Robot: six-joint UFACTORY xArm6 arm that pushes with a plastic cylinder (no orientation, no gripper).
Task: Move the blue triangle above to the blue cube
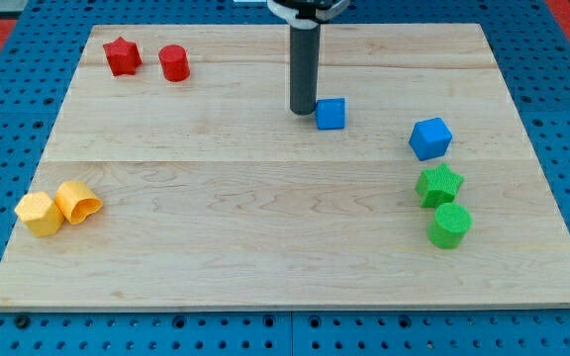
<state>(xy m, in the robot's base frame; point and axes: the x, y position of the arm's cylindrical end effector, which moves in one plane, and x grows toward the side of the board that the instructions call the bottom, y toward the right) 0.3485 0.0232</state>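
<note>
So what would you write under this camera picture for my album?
My tip sits just left of the blue triangle, with the blue cube waiting further right on the wooden board.

A red star [121, 55] and a red cylinder [174, 62] are set side by side at about ten o'clock on the wooden board [265, 247]. At eight o'clock a yellow block [38, 213] is seen touching an orange block [77, 201]. Toward four o'clock a green star [439, 185] is placed just above a green cylinder [449, 225].
</note>
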